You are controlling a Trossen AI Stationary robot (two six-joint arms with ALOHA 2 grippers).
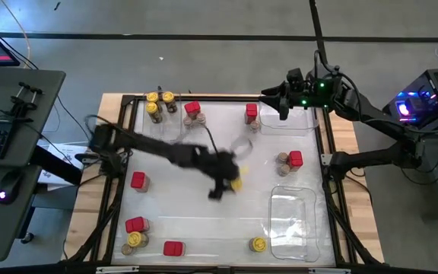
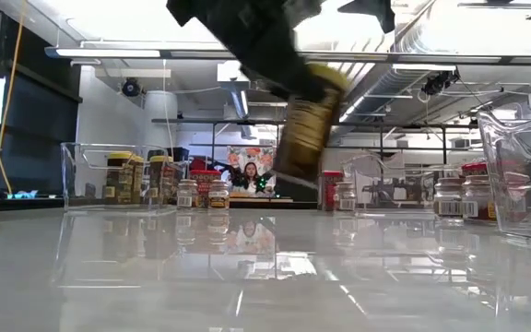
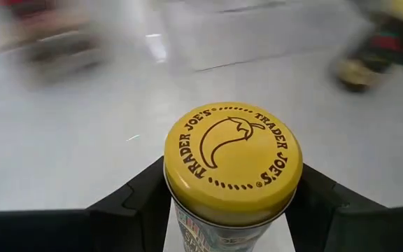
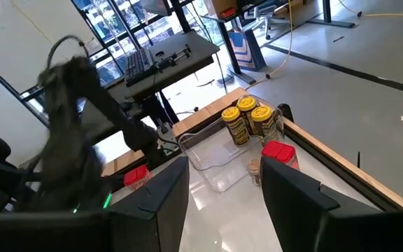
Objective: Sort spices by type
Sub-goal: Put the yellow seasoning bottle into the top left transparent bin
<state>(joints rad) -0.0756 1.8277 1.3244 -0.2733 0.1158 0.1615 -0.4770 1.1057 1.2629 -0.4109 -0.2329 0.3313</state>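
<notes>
A glossy white table (image 1: 204, 228) is ringed by a workshop. Near its centre, a yellow-lidded jar (image 3: 232, 162) is clamped between the left gripper (image 1: 230, 183) jaws and carried aloft. The right gripper (image 4: 219, 203), parked at 1 o'clock, stands part open, empty. Next, transport toward the yellow jars (image 1: 158, 105) at 11 o'clock seems required.

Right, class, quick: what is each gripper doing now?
Left gripper: closed on a yellow-lidded jar, lifted above the table.
Right gripper: open, holding nothing, at the table's far right corner.

Bright overhead glare; motion-blurred left arm (image 1: 166, 152)
</notes>
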